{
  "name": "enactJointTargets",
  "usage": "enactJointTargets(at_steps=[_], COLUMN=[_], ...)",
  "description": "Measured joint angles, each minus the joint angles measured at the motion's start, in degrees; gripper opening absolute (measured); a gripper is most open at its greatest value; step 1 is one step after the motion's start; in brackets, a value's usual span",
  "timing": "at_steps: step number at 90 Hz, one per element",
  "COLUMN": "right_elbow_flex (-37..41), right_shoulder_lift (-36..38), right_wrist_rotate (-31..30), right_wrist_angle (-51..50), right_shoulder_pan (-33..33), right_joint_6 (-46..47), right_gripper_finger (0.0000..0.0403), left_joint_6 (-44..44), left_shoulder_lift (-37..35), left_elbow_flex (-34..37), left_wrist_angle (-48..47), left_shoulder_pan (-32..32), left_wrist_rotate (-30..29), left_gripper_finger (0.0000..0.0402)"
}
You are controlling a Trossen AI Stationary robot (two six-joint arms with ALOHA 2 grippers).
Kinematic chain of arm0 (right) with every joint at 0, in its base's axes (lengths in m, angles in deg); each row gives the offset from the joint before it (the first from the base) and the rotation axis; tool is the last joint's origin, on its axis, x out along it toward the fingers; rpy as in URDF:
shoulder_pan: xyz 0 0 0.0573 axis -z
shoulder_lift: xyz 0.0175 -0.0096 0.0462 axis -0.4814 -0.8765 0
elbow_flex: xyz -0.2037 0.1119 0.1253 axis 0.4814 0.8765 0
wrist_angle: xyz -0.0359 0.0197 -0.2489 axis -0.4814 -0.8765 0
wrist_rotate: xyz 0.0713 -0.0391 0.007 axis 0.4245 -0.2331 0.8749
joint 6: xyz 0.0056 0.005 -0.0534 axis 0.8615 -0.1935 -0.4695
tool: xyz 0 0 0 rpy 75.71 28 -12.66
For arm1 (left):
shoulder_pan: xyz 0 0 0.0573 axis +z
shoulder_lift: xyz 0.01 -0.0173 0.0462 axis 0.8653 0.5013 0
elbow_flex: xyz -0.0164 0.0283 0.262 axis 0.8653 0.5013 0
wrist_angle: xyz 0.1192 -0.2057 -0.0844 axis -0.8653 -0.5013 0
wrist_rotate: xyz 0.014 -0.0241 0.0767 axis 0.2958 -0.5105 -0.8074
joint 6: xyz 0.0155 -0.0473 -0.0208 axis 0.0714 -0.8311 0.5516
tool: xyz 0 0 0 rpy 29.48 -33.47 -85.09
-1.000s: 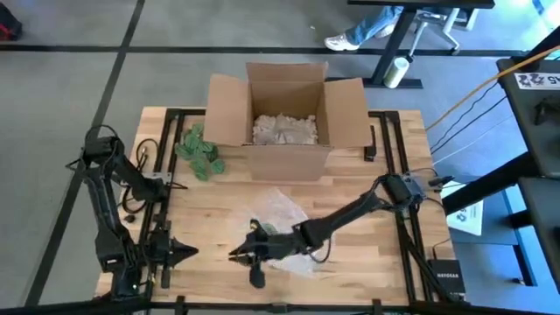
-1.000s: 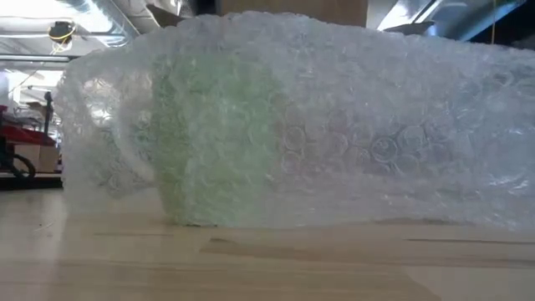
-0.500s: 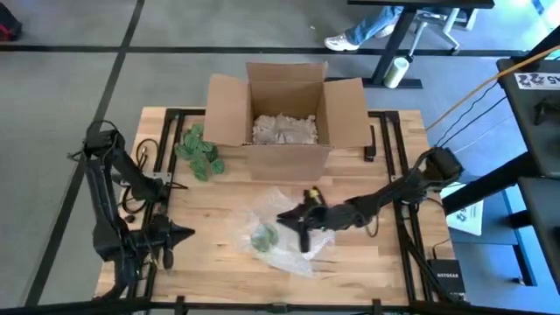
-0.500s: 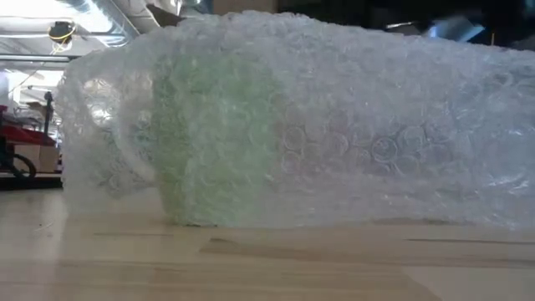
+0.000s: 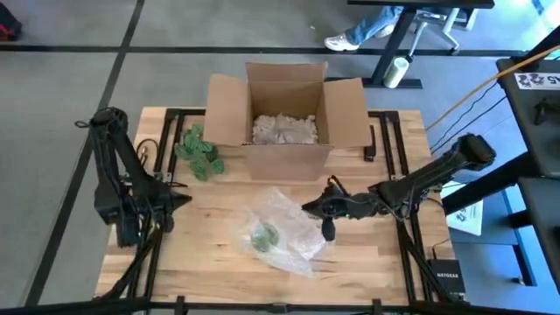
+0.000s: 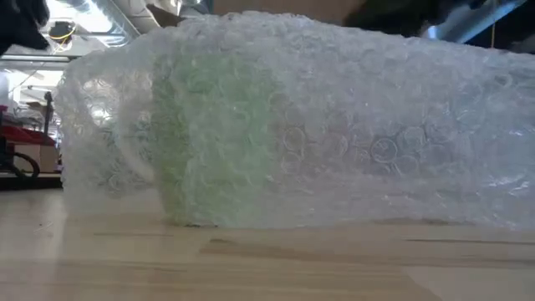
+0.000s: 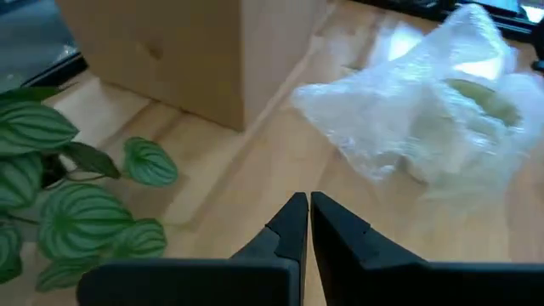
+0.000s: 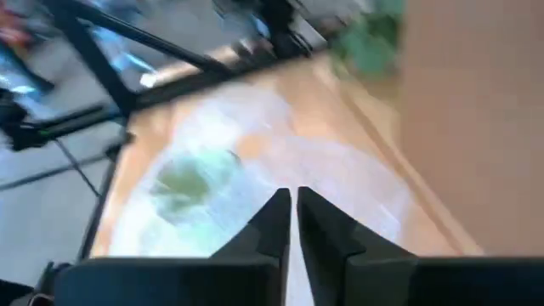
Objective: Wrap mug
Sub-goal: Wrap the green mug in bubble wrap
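A pale green mug [image 5: 263,235] lies on the wooden table, covered by a loose sheet of clear bubble wrap [image 5: 282,229]. The low view sees mug [image 6: 213,142] and bubble wrap [image 6: 376,142] close up, resting on the tabletop. My right gripper [image 5: 308,208] hovers shut just right of the wrap, touching nothing; its wrist view shows the mug [image 8: 183,183] ahead of the fingertips [image 8: 291,204]. My left gripper [image 5: 182,200] is shut at the table's left, pointing toward the wrap [image 7: 425,110], its tips [image 7: 308,208] empty.
An open cardboard box [image 5: 284,118] holding crumpled packing paper stands at the table's far middle. A green leafy plant sprig [image 5: 199,150] lies left of the box. Cables run along the table's left side. Bare wood lies between my left gripper and the wrap.
My right gripper has drawn back from over the wrapped mug near the front edge toward the table's right and far side, and now stands clear of the wrap. My left gripper has risen from the near left corner and moved toward the far edge. The wrapped mug has stayed put.
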Motion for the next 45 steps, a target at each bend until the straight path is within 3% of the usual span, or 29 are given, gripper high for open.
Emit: enactJointTargets(at_steps=[24,45], right_elbow_flex=[-12.82,-13.83], right_shoulder_lift=[1.64,0.18], right_wrist_rotate=[-1.02,-4.29], right_wrist_angle=[-31.99,-35.34], right_shoulder_pan=[-6.46,-12.09], right_joint_6=[14.68,22.70], right_gripper_finger=[0.0013,0.0002], left_joint_6=[17.23,36.50], left_shoulder_lift=[-8.63,-11.71], left_elbow_flex=[2.45,2.45], left_wrist_angle=[9.74,21.38], left_shoulder_pan=[8.22,16.16], left_wrist_rotate=[-3.01,4.93], left_gripper_finger=[0.0000,0.0000])
